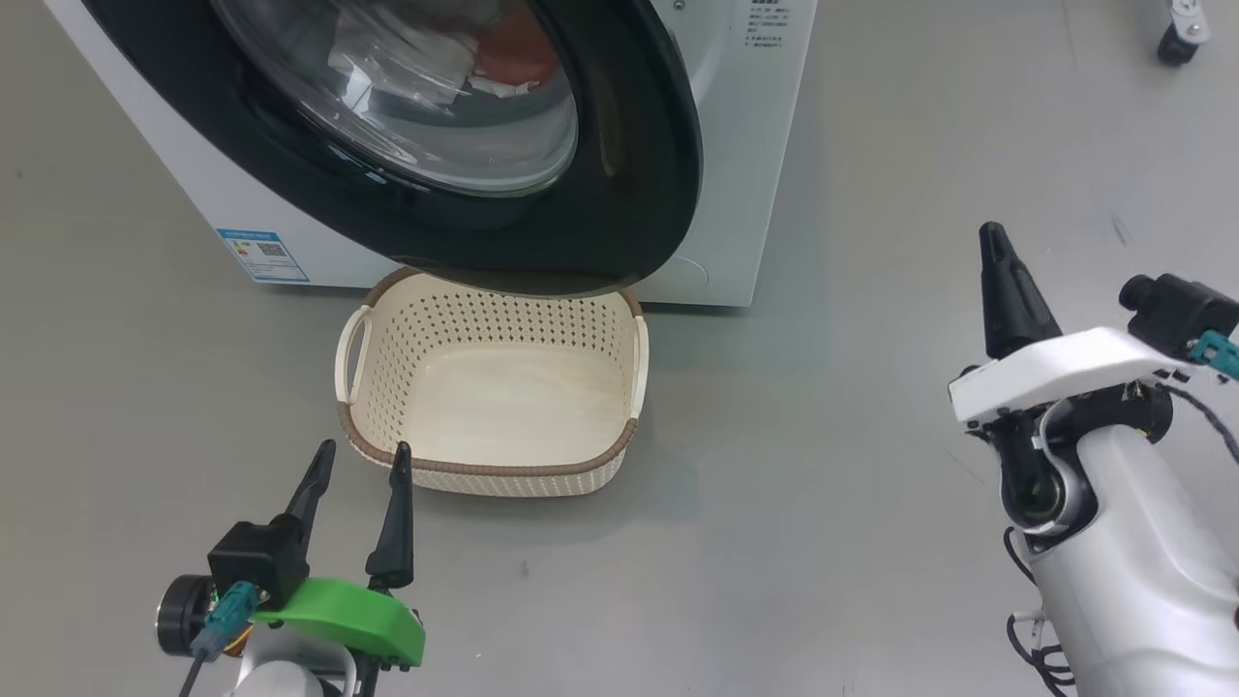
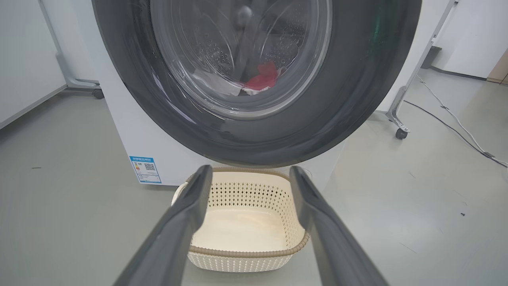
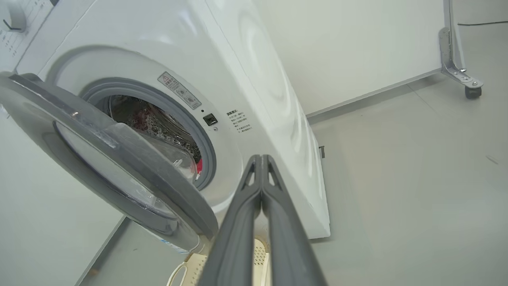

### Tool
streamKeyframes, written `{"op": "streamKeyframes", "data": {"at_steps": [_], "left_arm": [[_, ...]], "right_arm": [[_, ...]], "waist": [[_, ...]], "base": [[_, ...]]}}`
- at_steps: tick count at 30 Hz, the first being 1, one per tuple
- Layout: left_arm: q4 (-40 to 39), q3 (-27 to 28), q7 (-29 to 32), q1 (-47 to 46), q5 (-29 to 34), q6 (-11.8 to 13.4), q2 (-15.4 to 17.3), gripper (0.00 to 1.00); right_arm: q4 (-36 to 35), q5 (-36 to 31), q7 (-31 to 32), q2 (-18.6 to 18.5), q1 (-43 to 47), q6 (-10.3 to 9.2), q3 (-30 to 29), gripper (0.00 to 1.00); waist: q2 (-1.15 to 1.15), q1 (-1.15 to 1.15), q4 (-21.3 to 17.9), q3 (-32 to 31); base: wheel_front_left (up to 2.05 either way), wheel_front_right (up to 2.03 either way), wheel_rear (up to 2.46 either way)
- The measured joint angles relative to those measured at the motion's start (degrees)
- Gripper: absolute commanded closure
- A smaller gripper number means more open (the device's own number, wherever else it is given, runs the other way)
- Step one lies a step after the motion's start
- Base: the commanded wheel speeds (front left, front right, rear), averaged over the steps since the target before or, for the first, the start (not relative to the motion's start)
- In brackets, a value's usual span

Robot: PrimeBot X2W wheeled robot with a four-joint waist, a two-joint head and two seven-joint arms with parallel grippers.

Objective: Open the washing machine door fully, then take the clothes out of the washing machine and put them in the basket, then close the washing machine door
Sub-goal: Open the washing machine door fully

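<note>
The washing machine stands at the top of the head view, its black-rimmed glass door swung partly open and hanging over the basket. Red and white clothes show through the glass inside the drum. The cream basket with a brown rim sits empty on the floor in front of the machine. My left gripper is open, just before the basket's near left corner. My right gripper is shut on nothing, raised to the right of the machine, fingers pressed together.
Grey floor lies open around the basket and to the right. A wheeled metal stand leg is right of the machine, with cables trailing on the floor. A caster shows at top right.
</note>
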Motion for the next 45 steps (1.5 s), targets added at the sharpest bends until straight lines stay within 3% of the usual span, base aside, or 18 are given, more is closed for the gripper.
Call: {"op": "streamKeyframes", "data": {"at_steps": [17,27,35,45], "left_arm": [[-0.3,-4.1,0.0,-3.7,-2.8,-0.2,-0.1,0.00],[-0.4,-5.4,0.0,-5.2,-3.7,-0.2,-0.2,0.00],[-0.5,-5.9,0.0,-6.8,-5.4,-0.1,-0.3,0.00],[-0.5,-6.0,0.0,-7.3,-5.7,0.2,-0.5,0.00]], "right_arm": [[1.7,19.6,18.2,-0.7,-17.1,-0.21,-8.1,1.00],[6.2,26.5,28.1,-0.6,-24.5,-5.19,-9.9,1.00],[8.8,29.5,34.5,-0.4,-28.8,-8.08,-9.9,1.00],[11.2,32.0,39.4,0.2,-31.6,-9.75,-9.6,1.00]], "waist": [[0.00,0.00,7.1,6.2],[0.00,0.00,11.3,9.1],[0.00,0.00,13.7,11.0],[0.00,0.00,15.4,11.9]], "base": [[0.00,0.00,0.00],[0.00,0.00,0.00],[0.00,0.00,0.00],[0.00,0.00,0.00]]}}
